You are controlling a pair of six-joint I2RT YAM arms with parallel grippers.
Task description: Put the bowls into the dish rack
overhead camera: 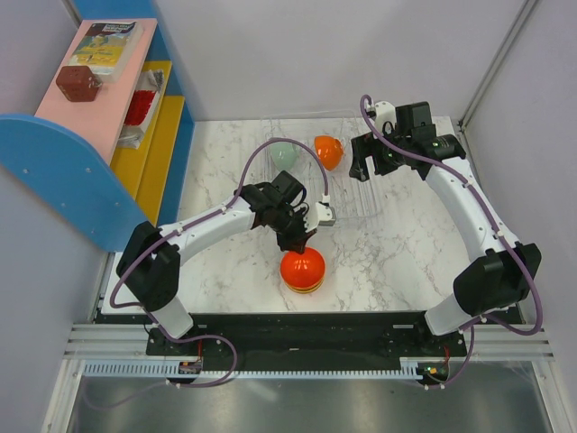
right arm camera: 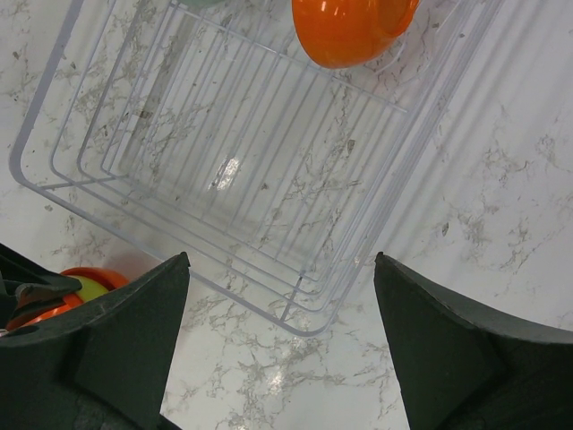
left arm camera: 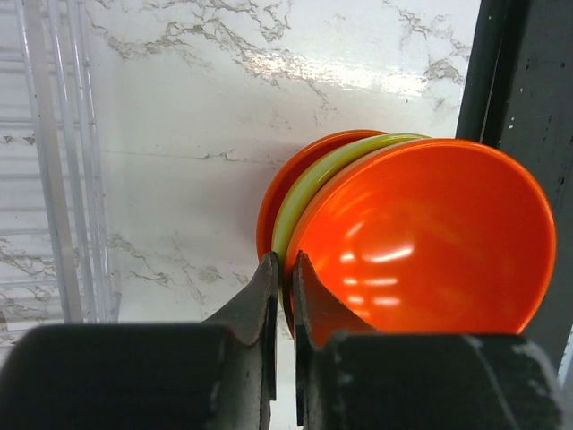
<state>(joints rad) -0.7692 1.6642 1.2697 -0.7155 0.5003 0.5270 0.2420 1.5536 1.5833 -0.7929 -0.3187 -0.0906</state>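
A stack of bowls [overhead camera: 302,269], orange on yellow on orange, sits on the marble table in front of the dish rack [overhead camera: 353,206]. My left gripper [overhead camera: 303,238] is shut on the rim of the top orange bowl [left arm camera: 421,242]; its fingertips [left arm camera: 282,262] pinch the edge, with the yellow bowl [left arm camera: 309,188] just behind. The clear wire rack holds a pale green bowl [overhead camera: 284,153] and an orange bowl [overhead camera: 328,151] at its far end. My right gripper [right arm camera: 280,257] is open and empty above the rack's near corner [right arm camera: 309,318]; the racked orange bowl [right arm camera: 349,27] shows at the top.
A blue and yellow shelf unit [overhead camera: 158,135] with a pink top stands at the far left. Grey walls close in the table on three sides. The rack's side wires [left arm camera: 63,179] show left of the stack.
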